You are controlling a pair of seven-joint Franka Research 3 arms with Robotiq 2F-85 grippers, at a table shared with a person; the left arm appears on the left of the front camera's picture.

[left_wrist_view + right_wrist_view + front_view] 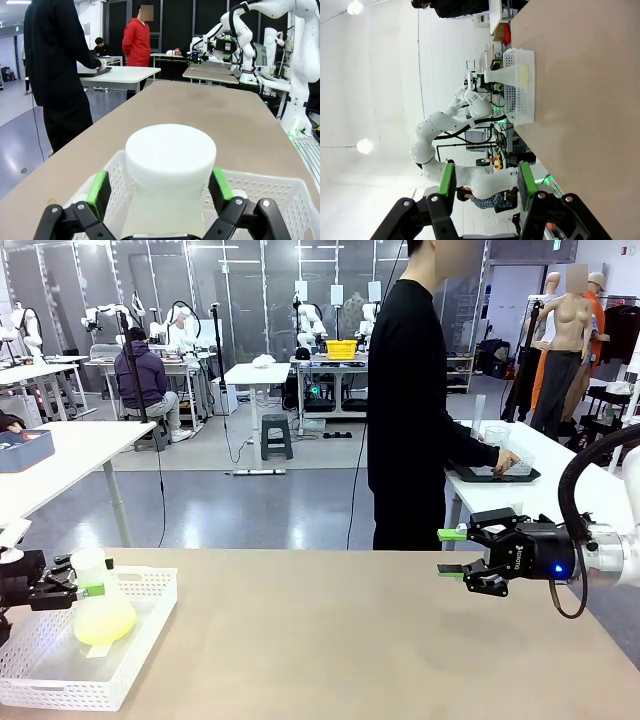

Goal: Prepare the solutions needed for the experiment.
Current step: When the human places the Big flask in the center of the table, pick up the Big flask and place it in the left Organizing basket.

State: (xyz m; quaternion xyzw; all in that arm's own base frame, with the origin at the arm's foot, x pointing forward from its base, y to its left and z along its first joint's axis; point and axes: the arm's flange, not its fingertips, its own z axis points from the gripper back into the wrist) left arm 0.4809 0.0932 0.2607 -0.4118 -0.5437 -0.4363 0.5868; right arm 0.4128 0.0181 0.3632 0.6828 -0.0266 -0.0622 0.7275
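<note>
Translucent conical flask (98, 606), perforated white basket (140, 640)

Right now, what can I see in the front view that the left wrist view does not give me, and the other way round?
Front view: the yellow-green liquid in the flask's wide bottom, and the right gripper open above the bare table. Left wrist view: the flask's broad white top between the green pads, with small gaps each side. Both: the left gripper around the flask's neck, and the white basket.
</note>
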